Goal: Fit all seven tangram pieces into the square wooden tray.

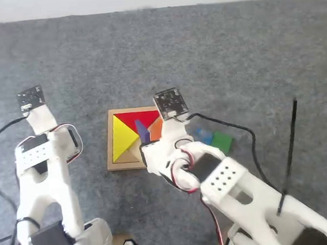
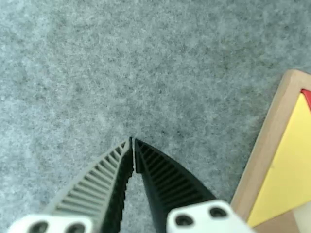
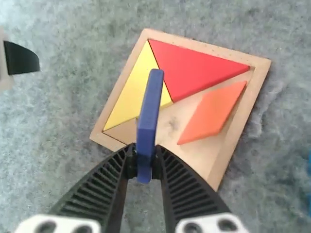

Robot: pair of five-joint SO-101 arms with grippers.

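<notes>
Over the tray (image 3: 209,160), blue piece (image 3: 148,121) on edge, pinched in right tool (image 3: 144,148)

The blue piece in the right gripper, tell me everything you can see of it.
The dark blue piece is a flat, smooth slab, painted wood by its look, seen edge-on, so its outline is hidden. The right gripper pinches one end between its ribbed black fingers. It is held on edge over the wooden tray, above an edge of the yellow triangle and the bare floor beside it. Whether it touches the tray cannot be told.
</notes>
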